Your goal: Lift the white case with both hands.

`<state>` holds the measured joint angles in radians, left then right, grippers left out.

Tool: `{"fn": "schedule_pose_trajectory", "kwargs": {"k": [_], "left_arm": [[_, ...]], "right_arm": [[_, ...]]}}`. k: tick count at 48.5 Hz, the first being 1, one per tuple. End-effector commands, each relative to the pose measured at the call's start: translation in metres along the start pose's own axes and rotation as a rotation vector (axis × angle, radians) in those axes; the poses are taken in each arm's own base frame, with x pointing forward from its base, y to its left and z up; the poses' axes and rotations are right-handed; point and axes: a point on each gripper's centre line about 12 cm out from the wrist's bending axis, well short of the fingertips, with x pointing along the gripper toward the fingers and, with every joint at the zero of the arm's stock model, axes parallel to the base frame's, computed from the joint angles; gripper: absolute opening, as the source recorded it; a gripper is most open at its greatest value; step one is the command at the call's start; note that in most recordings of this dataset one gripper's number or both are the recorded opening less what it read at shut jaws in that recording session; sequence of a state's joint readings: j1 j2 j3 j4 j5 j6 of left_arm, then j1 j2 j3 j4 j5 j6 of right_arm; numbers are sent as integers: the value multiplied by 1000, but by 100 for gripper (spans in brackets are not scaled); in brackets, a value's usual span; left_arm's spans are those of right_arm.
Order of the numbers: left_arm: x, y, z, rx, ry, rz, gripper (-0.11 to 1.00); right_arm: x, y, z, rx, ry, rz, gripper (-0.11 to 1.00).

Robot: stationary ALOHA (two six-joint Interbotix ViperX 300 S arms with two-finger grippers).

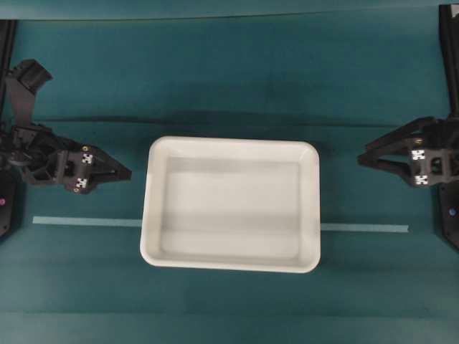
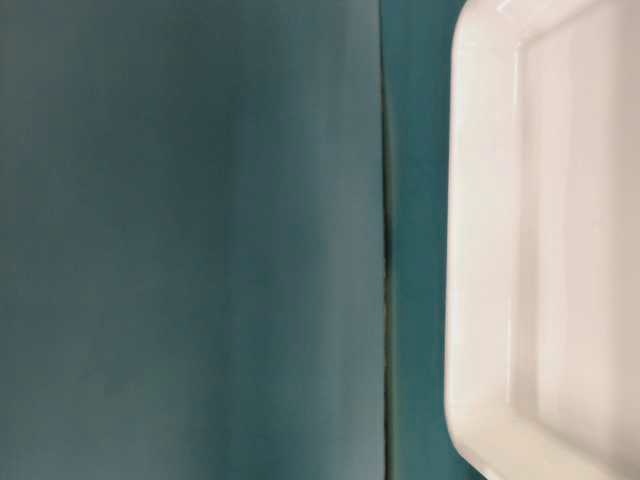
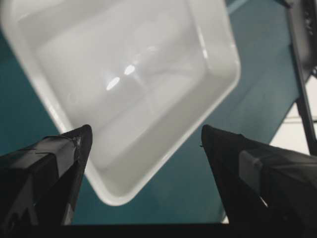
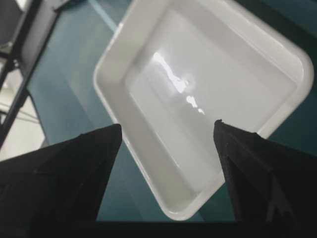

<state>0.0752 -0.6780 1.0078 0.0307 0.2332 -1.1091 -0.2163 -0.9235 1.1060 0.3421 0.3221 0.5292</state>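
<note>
The white case [image 1: 231, 204] lies flat in the middle of the teal-covered desk [image 1: 229, 93], its long axis running left to right in the overhead view, so that its short ends face the two arms. It is a shallow rectangular tray with rounded corners, a rolled rim and inner walls that slope down to a flat, bare floor; the plastic is glossy (both wrist views catch bright glints on the floor). A pale strip of tape [image 1: 86, 221] runs across the desk in line with the case's lower half, showing on either side of it.

The left end effector [image 1: 115, 172] sits near the case's left end, not touching it, jaws pointing toward the case and spread wide; in its wrist view the rounded corner of the case shows between the jaw tips. The right end effector [image 1: 373, 159] stands farther from the right end, also apart from the case, jaws parted and empty.
</note>
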Motion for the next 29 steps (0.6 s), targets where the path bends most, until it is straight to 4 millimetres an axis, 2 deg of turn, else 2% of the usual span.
{"fn": "schedule_pose_trajectory", "kwargs": {"k": [1,8,21,29], "left_arm": [[-5,-15,8,53,-26,-49,94],[-15,-24,13,152,-54,-87,94],[-33,-42,12,415,-106,-187,94],[-45,-54,14,582,-191,-277,94]], "right_arm": [[-6,7,5,-37,-12,18,81],[-21,16,8,-129,-26,53,81],[-59,38,23,-403,-169,147,81],[-72,46,26,-532,-223,177,81]]}}
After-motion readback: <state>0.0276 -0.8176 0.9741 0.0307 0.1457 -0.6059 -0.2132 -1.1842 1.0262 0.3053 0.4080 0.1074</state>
